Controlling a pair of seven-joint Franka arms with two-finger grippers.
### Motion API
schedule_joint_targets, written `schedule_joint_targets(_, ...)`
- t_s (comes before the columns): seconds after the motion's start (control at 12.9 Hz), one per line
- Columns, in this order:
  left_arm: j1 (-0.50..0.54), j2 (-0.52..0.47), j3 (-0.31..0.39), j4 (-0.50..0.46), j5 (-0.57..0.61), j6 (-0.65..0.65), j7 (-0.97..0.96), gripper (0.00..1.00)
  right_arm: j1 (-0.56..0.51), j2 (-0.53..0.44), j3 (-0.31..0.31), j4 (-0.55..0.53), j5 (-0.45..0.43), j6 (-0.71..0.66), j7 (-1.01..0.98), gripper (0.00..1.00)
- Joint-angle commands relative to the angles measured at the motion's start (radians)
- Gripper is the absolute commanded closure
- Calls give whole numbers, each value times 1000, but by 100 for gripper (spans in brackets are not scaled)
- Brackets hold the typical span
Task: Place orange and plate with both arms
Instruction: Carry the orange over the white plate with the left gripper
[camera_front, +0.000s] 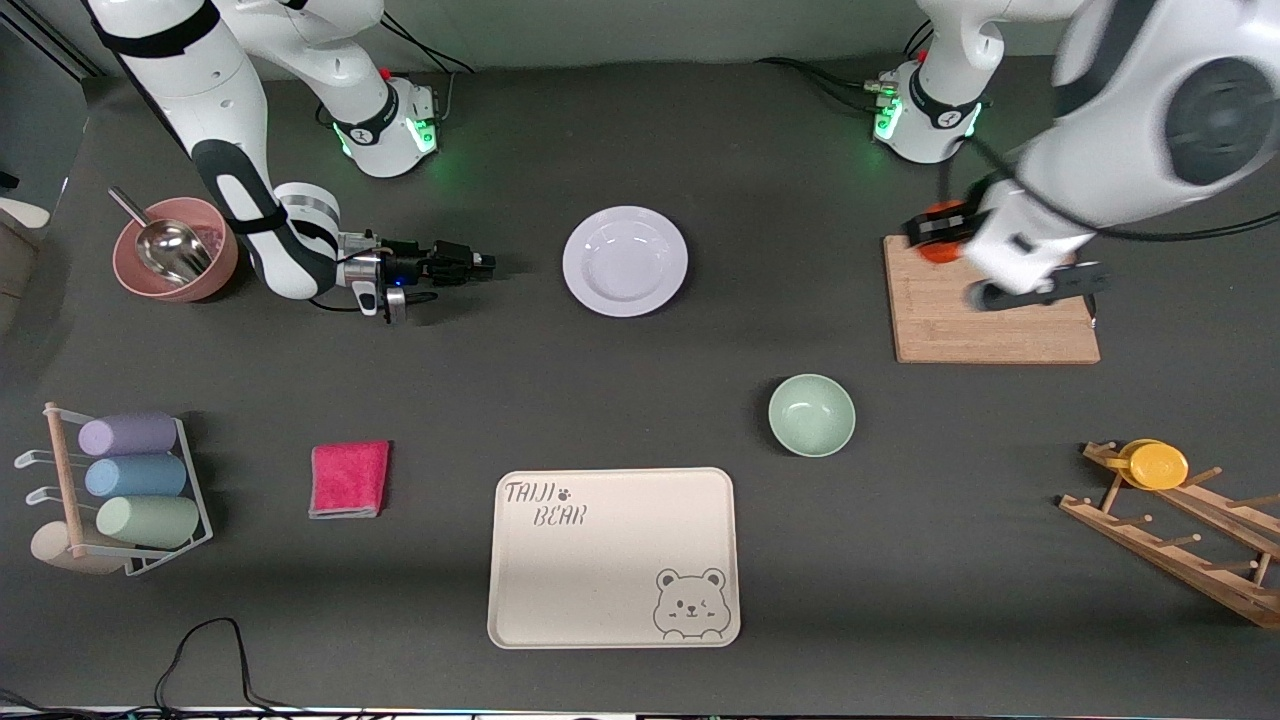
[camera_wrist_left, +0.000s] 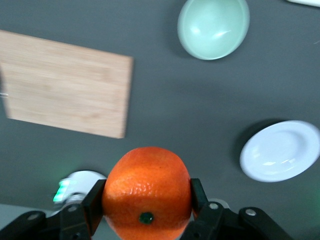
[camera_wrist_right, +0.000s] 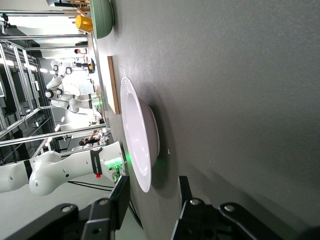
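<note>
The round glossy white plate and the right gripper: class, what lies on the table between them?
Nothing: in the front view, only bare dark tabletop separates the right gripper from the round glossy white plate; the right wrist view agrees.

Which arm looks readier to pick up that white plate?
The right arm. Its pincer sits low beside the plate, fingers apart and aimed at its rim, not yet touching. The left pincer is already shut on the orange, up over the cutting board.
</note>
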Motion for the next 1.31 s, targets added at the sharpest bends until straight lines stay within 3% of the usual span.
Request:
schedule_joint_targets(0.0, -146, 94, -5, 29, -16, 125, -235, 100, 0, 38, -5, 7, 18, -9, -52, 53)
schedule_joint_targets(0.31, -358, 209, -4, 29, -13, 316, -477, 100, -2, 66, -7, 13, 19, -9, -91, 53)
schedule_joint_targets(0.7, -548, 297, -2, -3, 41, 517, -639, 100, -2, 74, -7, 14, 19, -9, -111, 53)
schedule_joint_targets(1.24, -693, 472, -2, -26, 196, 678, -796, 100, 0, 72, -7, 16, 21, -9, -132, 53)
